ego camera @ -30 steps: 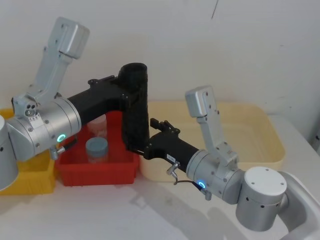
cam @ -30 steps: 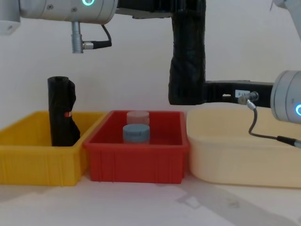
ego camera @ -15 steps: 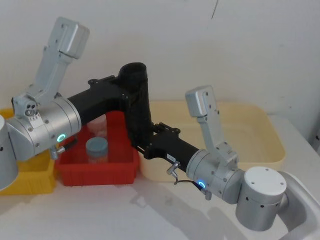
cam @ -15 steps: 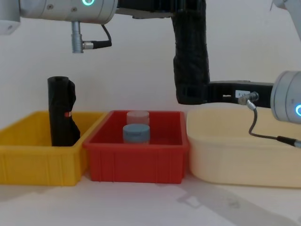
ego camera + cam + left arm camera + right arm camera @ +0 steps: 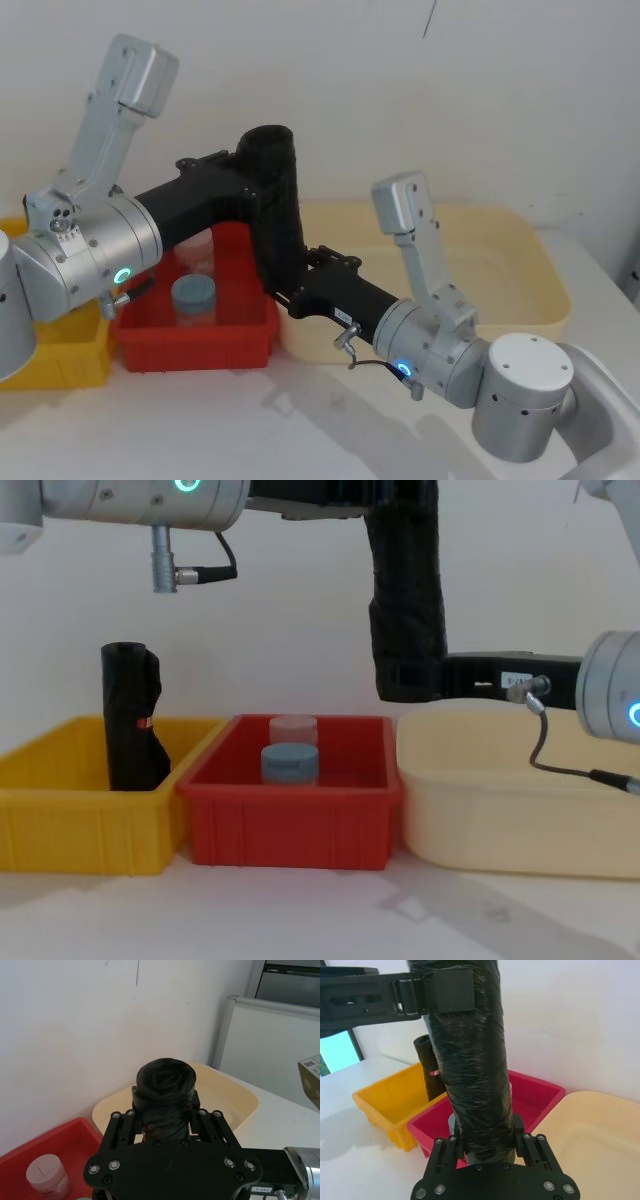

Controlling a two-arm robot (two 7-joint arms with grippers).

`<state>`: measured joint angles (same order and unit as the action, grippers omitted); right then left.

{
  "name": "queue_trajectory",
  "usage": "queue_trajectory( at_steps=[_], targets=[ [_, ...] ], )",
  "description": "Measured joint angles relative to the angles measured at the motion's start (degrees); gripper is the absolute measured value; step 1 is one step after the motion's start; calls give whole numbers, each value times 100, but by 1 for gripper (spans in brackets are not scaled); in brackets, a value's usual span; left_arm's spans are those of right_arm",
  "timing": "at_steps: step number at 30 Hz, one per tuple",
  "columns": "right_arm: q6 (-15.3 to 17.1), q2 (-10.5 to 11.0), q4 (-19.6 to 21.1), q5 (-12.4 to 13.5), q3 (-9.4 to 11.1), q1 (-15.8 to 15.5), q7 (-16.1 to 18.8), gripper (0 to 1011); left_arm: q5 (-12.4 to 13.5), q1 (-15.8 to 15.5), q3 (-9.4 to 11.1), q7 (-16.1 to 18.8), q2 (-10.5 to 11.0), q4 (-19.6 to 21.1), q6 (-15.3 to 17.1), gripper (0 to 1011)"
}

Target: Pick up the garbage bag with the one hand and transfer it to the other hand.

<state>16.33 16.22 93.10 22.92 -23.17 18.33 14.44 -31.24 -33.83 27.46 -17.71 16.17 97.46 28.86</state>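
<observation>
Since a second ago the lower end of the garbage bag (image 5: 280,240) has swung a little toward the robot's right, leaving the roll slightly off vertical. The right gripper (image 5: 487,1136) has drawn in around that end, and over the last half second nothing further has shifted. The left gripper (image 5: 262,188) is clenched on the roll just below its open top. It holds the roll nearly upright in the air, above the seam between the red bin (image 5: 290,825) and the cream tub (image 5: 510,820) and touching neither. This high grasp appears deliberate, since it leaves the lower length bare for a second hold and keeps the two grippers well apart. The right gripper comes in from the robot's right with one finger pressed against each side of the wrap at the bottom end, so it is judged to be grasping the bag. Both arms therefore carry the roll at once, and the transfer appears complete except for the left release. One risk is noted: the wrap is soft and wrinkled, and a hold at the very bottom leaves the roll top-heavy, so it may lean or slip once the upper grip opens. Two lidded jars (image 5: 290,763) stand in the red bin below. A second black roll (image 5: 130,720) stands in the yellow bin (image 5: 80,830), well apart and not involved.
</observation>
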Motion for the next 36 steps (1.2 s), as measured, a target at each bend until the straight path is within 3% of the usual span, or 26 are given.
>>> queue_trajectory(
  at_steps=[7, 8, 18, 26, 36],
  targets=[
    [3, -11, 11, 18, 28, -23, 17, 537, 0, 1, 0, 0, 0, 0, -1, 657],
    [7, -21, 17, 33, 42, -29, 17, 537, 1, 0, 0, 0, 0, 0, -1, 723],
    [120, -136, 31, 216, 176, -59, -134, 537, -3, 10, -4, 4, 14, 12, -3, 981],
    [255, -242, -65, 336, 325, -14, -369, 537, -71, 102, -107, 40, 110, 133, -5, 1001],
    [353, -319, -293, 344, 478, 141, -605, 537, -198, 360, -377, 188, 301, 408, -4, 1001]
  ],
)
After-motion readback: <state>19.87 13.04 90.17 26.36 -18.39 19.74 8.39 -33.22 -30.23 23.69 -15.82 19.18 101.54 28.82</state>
